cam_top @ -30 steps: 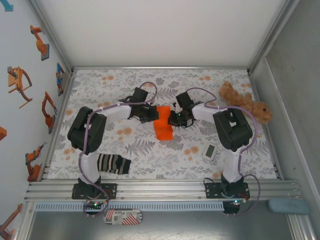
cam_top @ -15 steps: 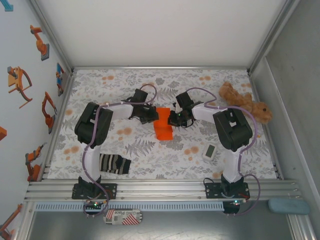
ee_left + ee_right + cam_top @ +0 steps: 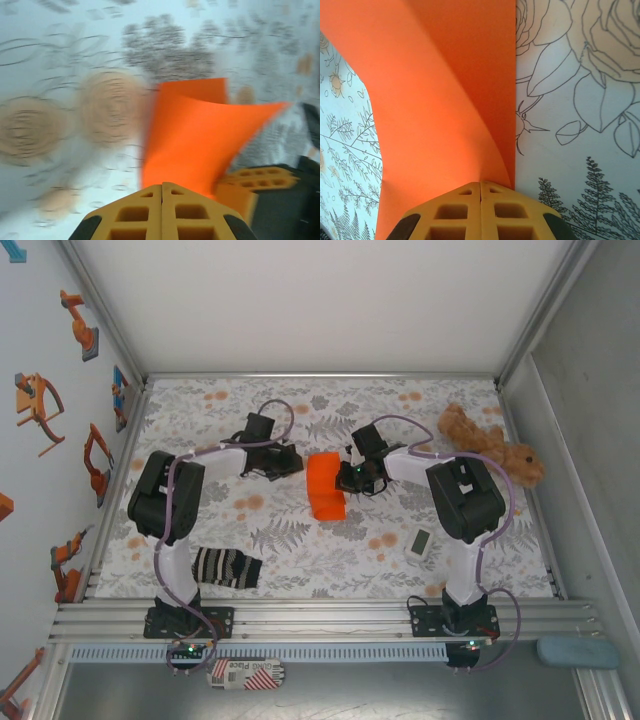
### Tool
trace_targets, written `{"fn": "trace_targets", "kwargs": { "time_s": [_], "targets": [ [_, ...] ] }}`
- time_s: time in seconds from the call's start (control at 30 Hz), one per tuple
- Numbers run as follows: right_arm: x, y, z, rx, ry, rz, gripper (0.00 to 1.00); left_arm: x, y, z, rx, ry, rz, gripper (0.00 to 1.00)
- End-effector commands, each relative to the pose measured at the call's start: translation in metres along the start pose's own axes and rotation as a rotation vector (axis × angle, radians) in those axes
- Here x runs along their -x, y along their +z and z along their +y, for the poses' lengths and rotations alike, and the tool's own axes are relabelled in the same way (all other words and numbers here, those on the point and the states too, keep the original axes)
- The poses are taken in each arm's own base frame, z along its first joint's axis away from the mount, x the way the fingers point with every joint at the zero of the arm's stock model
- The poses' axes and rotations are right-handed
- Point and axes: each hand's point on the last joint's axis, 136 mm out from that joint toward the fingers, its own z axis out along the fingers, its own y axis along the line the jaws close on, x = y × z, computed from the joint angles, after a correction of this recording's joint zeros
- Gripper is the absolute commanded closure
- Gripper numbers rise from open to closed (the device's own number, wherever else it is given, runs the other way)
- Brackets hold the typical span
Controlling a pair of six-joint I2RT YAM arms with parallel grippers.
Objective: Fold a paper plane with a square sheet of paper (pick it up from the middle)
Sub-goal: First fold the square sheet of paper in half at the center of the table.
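The square sheet of paper (image 3: 325, 485) is bright orange and lies partly folded in the middle of the floral mat, one layer curling up off the other (image 3: 435, 100). My right gripper (image 3: 347, 478) is at its right edge. In the right wrist view its jaws (image 3: 481, 182) are closed, and the raised layer runs into their tips. My left gripper (image 3: 297, 462) sits just left of the paper, shut, with nothing between its fingers. In the blurred left wrist view the paper (image 3: 195, 135) rises right beyond the closed tips (image 3: 161, 186). The right gripper's yellow fingers (image 3: 250, 182) show at the lower right.
A striped black-and-white sock (image 3: 228, 567) lies near the left arm's base. A brown plush toy (image 3: 490, 448) rests at the back right. A small white device (image 3: 420, 543) lies beside the right arm. Metal frame rails border the mat (image 3: 200, 410) on all sides.
My left gripper has drawn back to the left, off the paper, leaving more of the orange sheet uncovered. The right gripper has stayed in place.
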Motion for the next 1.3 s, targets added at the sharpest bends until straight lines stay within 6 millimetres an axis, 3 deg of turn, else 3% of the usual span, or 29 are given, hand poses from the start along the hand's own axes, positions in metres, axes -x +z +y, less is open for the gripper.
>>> {"fn": "trace_targets", "kwargs": {
  "time_s": [0.0,0.2,0.33,0.67,0.77,0.93,1.1,1.27],
  "targets": [
    [-0.071,0.020,-0.118,-0.423,0.105,0.192,1.00,-0.003,0.003,-0.043,-0.103,0.060,-0.014,1.00],
    [-0.071,0.020,-0.118,-0.424,0.110,0.191,1.00,-0.010,0.041,-0.038,-0.081,0.033,0.047,1.00],
    [-0.071,0.019,-0.116,-0.415,0.118,0.184,1.00,-0.007,0.052,-0.024,-0.053,0.018,0.052,1.00],
    [-0.069,0.018,-0.115,-0.408,0.117,0.172,1.00,0.013,0.046,0.049,0.058,-0.139,0.058,1.00],
    [-0.069,0.018,-0.115,-0.408,0.120,0.168,1.00,0.022,0.040,0.057,0.086,-0.166,0.041,1.00],
    [-0.068,0.018,-0.113,-0.399,0.122,0.167,1.00,0.040,0.023,0.045,0.090,-0.130,0.000,1.00],
    [-0.069,0.017,-0.112,-0.398,0.121,0.168,1.00,0.047,0.004,0.006,-0.028,-0.103,-0.057,1.00],
    [-0.070,0.019,-0.114,-0.399,0.127,0.172,1.00,0.031,0.017,-0.022,-0.099,-0.085,-0.040,1.00]
  ]
}}
